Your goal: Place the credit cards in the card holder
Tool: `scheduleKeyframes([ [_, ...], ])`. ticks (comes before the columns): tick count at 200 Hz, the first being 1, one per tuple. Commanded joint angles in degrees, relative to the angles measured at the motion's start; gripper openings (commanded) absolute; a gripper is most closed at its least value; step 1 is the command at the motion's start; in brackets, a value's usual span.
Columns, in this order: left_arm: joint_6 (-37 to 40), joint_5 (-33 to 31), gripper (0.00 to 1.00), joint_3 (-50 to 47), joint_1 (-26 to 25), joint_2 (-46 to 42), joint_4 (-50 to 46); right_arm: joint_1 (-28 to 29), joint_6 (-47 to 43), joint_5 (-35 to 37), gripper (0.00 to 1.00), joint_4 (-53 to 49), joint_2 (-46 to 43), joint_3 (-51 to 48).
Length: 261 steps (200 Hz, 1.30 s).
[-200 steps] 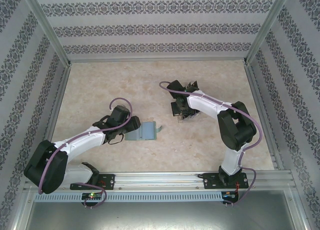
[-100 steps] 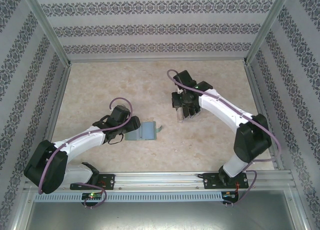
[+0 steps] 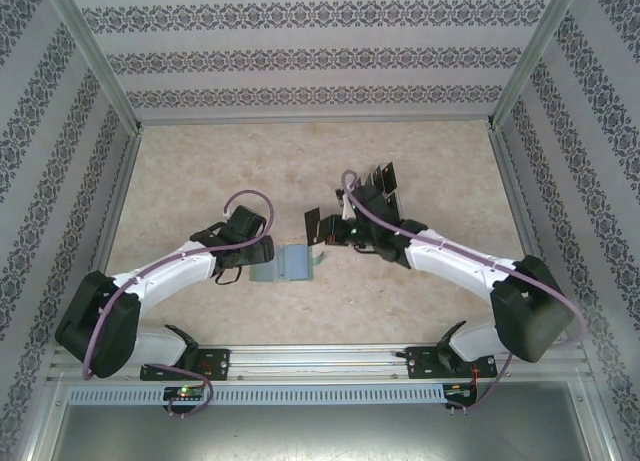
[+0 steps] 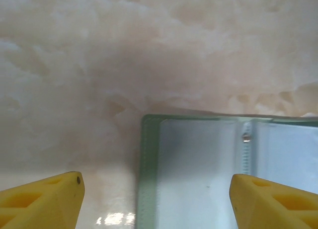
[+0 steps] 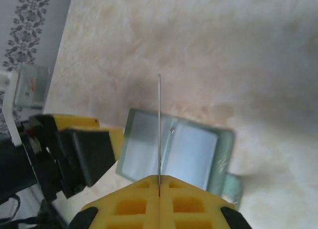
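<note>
**A:** What just changed?

**B:** The right hand (image 5: 159, 183) has swung away from the slotted tray (image 3: 384, 179). It's now beside the card holder (image 5: 171, 150), clamped on one credit card (image 5: 159, 114) held edge-down. Insertion looks next.

**A:** And the holder?

**B:** It's sage-green and lies open on the tabletop (image 4: 99, 65), clear pockets up, below and to the left of that hand's fingertips. The left hand (image 4: 156, 189) is spread wide over its edge, gripping nothing.

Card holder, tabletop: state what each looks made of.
Card holder: likely soft plastic or faux leather, sage-green edge, glossy clear pockets reflecting light, small metal snap. Tabletop: beige marbled pattern, slight sheen; stone-look laminate or vinyl, cannot tell which.
</note>
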Motion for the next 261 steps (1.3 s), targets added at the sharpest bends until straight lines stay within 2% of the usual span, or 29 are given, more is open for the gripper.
scheduleKeyframes([
  [1,2.57,-3.41,0.78,-1.22,0.31,1.15,-3.63,1.53,6.13,-1.24,0.0,17.19,0.51,-5.28],
  [37,2.08,-4.35,0.78,-3.38,0.31,2.78,-1.75,3.13,9.56,0.39,0.0,25.67,2.99,-10.2],
  [145,-0.94,-5.94,0.78,-3.45,0.28,6.44,-2.83,6.29,15.92,0.03,0.0,42.63,17.37,-13.31],
  [261,-1.94,-6.04,0.78,-4.2,0.11,5.09,-3.18,8.37,18.17,-0.18,0.0,48.82,21.5,-13.89],
])
